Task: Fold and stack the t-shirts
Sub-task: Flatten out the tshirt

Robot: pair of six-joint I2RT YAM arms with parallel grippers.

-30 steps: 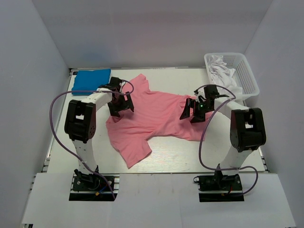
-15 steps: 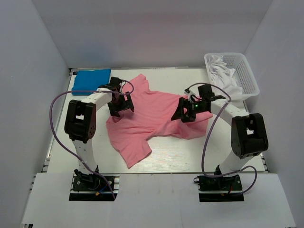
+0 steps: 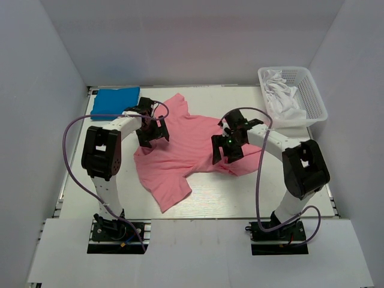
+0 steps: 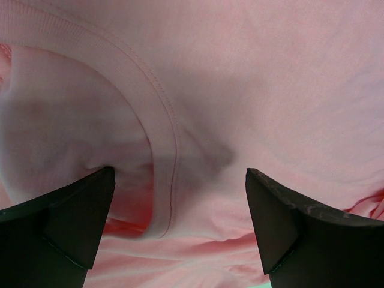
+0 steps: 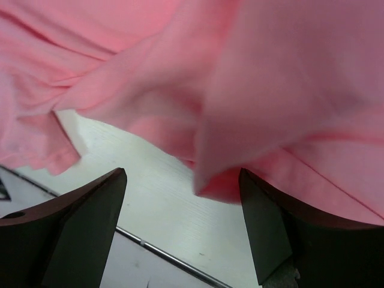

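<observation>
White basket (image 3: 317,98) holds crumpled white cloth (image 3: 282,96); left hand (image 4: 179,175) and right hand (image 5: 181,174), fingers apart, sit over the pink t-shirt (image 3: 192,137)

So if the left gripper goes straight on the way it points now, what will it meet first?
Most likely the pink t-shirt. The left gripper is open and points straight at the cloth, with nothing in between. How near it is, the picture does not show.
</observation>
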